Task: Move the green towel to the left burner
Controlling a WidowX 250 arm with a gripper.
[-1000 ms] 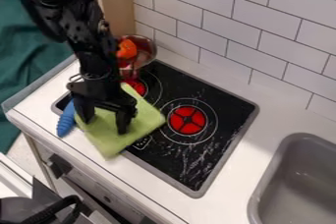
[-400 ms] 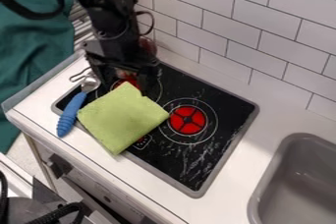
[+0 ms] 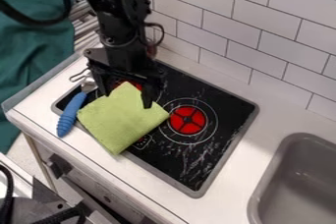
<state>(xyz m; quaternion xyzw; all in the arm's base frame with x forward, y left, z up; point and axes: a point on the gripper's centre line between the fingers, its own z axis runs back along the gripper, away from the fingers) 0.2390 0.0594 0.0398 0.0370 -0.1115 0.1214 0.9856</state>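
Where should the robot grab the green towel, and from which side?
Probably the upper corner of the green towel, pinched from above. The towel lies spread out and nearly flat, so its sides offer little to clamp, and the open gripper points down at that end.

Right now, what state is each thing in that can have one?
Green towel: spread out, overhanging the stovetop's front edge
Gripper: open, jaws apart
Left burner: partly hidden
Right burner: uncovered
Blue-handled utensil: lying down
Dark green cloth: creased
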